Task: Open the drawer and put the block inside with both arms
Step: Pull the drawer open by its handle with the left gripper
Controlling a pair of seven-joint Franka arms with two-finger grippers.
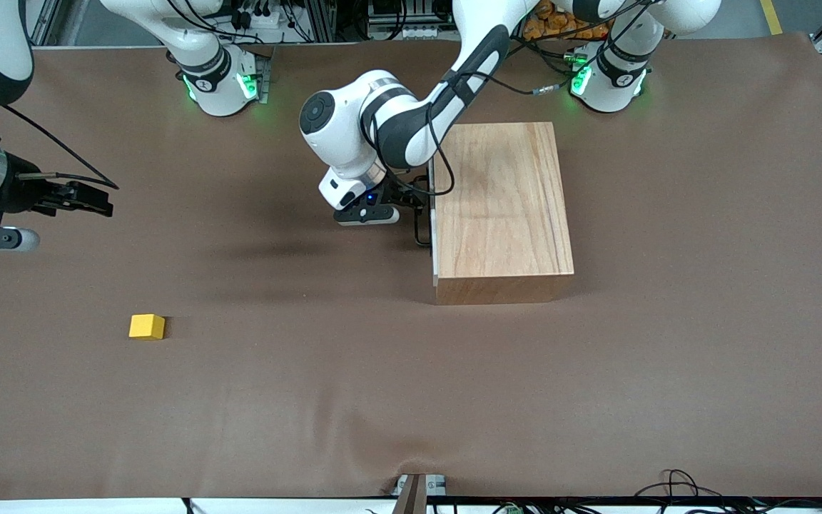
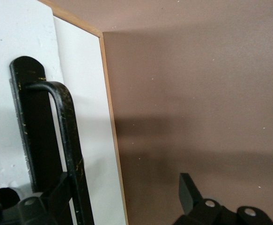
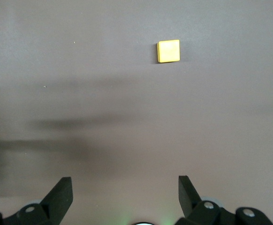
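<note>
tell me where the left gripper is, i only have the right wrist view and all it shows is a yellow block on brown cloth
Observer: The left gripper is at the black loop handle on the drawer of a wooden box.
Operator: has it grabbed the handle
Observer: No. Its fingers are open, and the handle sits close to one of them.
Operator: drawer open at all
Observer: No, its white front sits flush with the box.
Operator: where's my block from that box
Observer: The yellow block lies toward the right arm's end of the table, nearer to the front camera than the box.
</note>
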